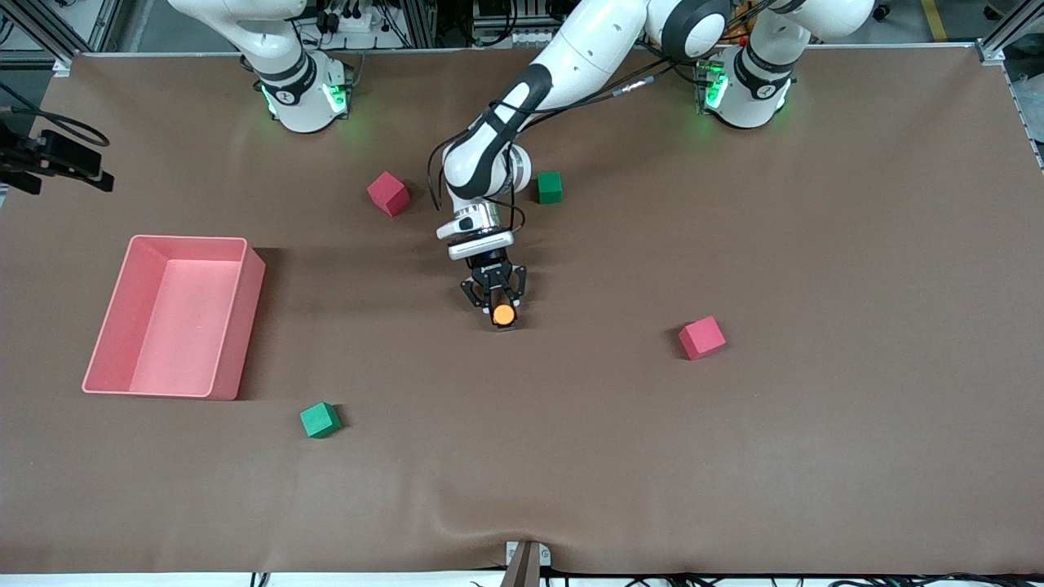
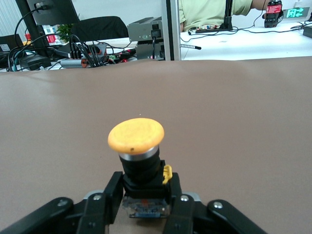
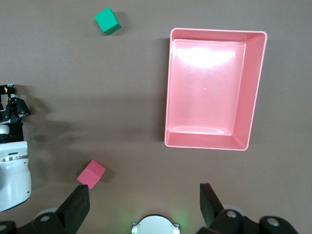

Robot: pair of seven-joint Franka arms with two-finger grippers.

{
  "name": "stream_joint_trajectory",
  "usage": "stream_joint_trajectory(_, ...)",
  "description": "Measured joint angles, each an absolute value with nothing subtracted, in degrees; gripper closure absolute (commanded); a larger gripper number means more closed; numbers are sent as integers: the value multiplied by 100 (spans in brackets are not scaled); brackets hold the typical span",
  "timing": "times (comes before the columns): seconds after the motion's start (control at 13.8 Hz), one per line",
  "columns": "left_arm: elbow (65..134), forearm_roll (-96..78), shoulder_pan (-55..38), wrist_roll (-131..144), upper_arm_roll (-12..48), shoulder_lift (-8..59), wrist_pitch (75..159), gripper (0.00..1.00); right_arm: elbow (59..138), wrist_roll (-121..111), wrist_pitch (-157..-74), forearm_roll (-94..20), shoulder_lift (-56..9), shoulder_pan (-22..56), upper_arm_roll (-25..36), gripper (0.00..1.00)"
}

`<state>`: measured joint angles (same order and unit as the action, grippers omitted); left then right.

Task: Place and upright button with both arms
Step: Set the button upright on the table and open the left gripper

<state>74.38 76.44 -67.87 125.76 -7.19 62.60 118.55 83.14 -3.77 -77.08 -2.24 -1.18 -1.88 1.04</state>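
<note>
The button (image 1: pixel 504 314) stood upright mid-surface, its black body clamped in my left end effector (image 1: pixel 495 303). Releasing called for opening slowly, without tipping it. My right end effector (image 3: pixel 146 207) waited open above its base.

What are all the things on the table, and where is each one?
Small push-button with round orange cap and black body: one, mid-table, held by the left gripper.
Red foam cubes: two, one close to the arms' bases, one toward the left arm's end.
Green foam cubes: two, one beside the left arm's wrist, one nearest the front camera.
Pink plastic bin: one, toward the right arm's end.
Brown table cover: one, under everything.
Left gripper: black, fingers shut on the button.
Right gripper: black, fingers open, waiting high over its own base.
</note>
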Motion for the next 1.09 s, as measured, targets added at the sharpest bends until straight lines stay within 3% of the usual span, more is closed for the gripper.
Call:
stream_joint_trajectory(0.22,7438,7644,-6786,12577,-724,6260,11862,47,8327,-377,-7784,-224,-146,-91,99,0)
stream_joint_trajectory(0.29,7437,7644,-6786,12577,-726,6260,11863,42,8339,-377,-7789,-224,-148,-87,99,0)
stream_joint_trajectory(0.51,7427,7644,-6787,12579,-730,6260,11894,2,8391,-378,-7801,-223,-152,-24,98,0)
stream_joint_trajectory(1.09,7398,7591,-6830,12734,-639,6234,11914,0,8399,-378,-7808,-223,-169,60,96,0)
